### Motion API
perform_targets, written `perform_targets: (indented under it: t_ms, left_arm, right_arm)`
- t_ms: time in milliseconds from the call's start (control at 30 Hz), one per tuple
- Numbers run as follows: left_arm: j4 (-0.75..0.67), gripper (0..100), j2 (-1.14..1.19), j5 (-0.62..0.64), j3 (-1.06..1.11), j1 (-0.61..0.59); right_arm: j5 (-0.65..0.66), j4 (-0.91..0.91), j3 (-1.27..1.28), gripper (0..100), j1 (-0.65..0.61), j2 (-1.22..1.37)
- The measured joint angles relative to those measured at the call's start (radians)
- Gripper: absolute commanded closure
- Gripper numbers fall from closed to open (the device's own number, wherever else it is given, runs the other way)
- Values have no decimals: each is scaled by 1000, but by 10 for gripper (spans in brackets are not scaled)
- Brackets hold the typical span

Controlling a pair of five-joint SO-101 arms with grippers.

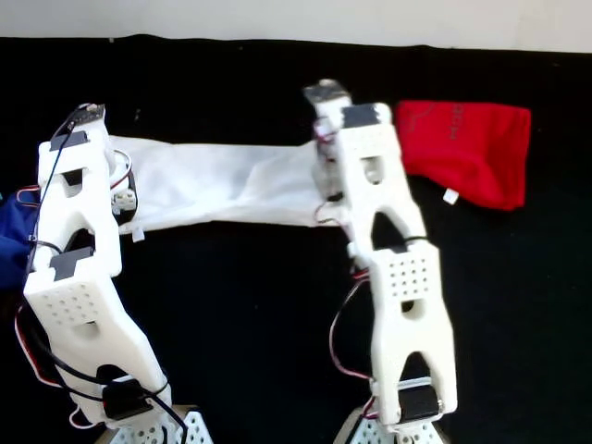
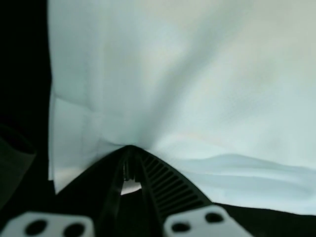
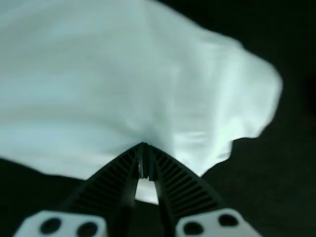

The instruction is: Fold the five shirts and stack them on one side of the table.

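Well, the black counter (image 1: 240,305) lies under it all. On it a long white shirt (image 1: 217,185) is stretched flat between the left fingers (image 2: 163,182) and the right fingers (image 3: 177,182). A folded red shirt (image 1: 467,153) sits on the outer side of the right fingers. Some blue cloth (image 1: 11,236) peeks out beyond the left fingers. Both sets of fingers are pinched tight, each on one end of the white shirt.

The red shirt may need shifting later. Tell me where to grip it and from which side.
Probably grip the red shirt at its near edge by the white tag, coming from the robot's side. It lies flat, and that edge is the one nearest the right end effector, which is shut on the white shirt for now.
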Motion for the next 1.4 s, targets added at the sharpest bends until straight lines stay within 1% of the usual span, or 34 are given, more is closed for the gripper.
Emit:
perform_targets:
  t_ms: [67,233,333,467,533,667,700,867,1067,1267,1400]
  left_arm:
    - [0,992,0,0,0,0]
    - [0,991,0,0,0,0]
    - [15,990,-41,0,2,0]
    - [78,989,-143,-2,3,3]
    - [91,962,-219,-2,3,3]
    - [89,798,-295,-2,3,-44]
    - [75,773,-295,-2,3,-61]
    - [-2,794,-236,-2,-81,-112]
    - [-14,795,-34,0,-249,-133]
    - [-14,796,189,-2,-388,-124]
    - [23,797,261,-2,-482,-121]
  right_arm:
    - [0,3,-49,993,15,0]
    - [6,141,-235,993,18,0]
    - [6,164,-354,993,18,-2]
    - [6,172,-358,992,15,-61]
    - [6,172,-299,978,-2,-144]
    - [6,172,-66,924,-74,-391]
    - [6,172,5,922,-92,-465]
    - [6,172,365,922,-138,-818]
    - [6,172,687,922,-140,-1183]
    - [6,172,879,922,-140,-1396]
    - [6,172,959,922,-140,-1473]
